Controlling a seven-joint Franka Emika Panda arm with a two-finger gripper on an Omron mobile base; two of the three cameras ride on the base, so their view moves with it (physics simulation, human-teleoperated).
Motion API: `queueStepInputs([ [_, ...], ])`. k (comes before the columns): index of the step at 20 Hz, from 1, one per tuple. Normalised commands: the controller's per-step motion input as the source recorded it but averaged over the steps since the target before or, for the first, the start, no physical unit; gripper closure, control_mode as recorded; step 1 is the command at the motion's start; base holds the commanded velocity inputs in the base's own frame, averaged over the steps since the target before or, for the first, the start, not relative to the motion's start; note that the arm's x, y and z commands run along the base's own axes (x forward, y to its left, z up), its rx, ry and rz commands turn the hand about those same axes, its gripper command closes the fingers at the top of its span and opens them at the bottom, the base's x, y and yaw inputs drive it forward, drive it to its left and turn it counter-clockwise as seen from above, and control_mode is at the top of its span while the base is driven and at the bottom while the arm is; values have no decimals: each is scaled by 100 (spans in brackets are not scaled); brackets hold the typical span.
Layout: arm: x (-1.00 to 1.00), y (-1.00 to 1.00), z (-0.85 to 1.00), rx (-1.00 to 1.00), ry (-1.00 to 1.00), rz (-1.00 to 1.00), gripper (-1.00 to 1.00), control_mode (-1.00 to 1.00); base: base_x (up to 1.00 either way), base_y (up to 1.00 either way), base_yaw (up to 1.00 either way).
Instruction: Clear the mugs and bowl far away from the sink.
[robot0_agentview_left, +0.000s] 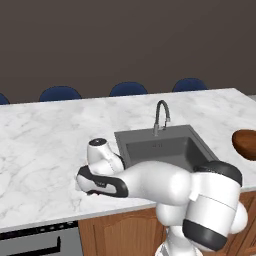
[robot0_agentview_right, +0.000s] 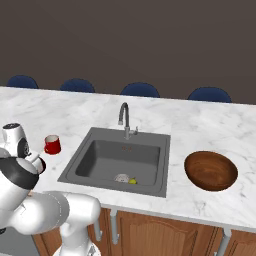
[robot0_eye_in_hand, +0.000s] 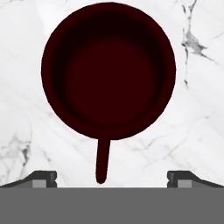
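Wide-spread gripper (robot0_eye_in_hand: 111, 177) above red mug (robot0_eye_in_hand: 108, 70).

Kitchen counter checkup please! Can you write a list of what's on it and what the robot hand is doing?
Surface: white marble counter, sink set in it.
Job's things: red mug left of the sink, upright under the hand; wooden bowl right of the sink.
Clutter: small bits in the sink basin.
Hand: hand open, above the red mug, holding nothing.
Cables: nothing seen.
Surroundings: blue chairs behind the counter, wooden cabinets below.
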Motion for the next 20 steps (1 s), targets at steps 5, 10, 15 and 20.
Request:
queueStepInputs([
  [5,3,6,-11,0,0,0,-100,-100,0,0,0],
  [10,9,4,-4,0,0,0,-100,-100,0,0,0],
  [15,16,3,0,0,0,0,-100,-100,0,0,0],
  [20,15,4,-2,0,0,0,-100,-100,0,0,0],
])
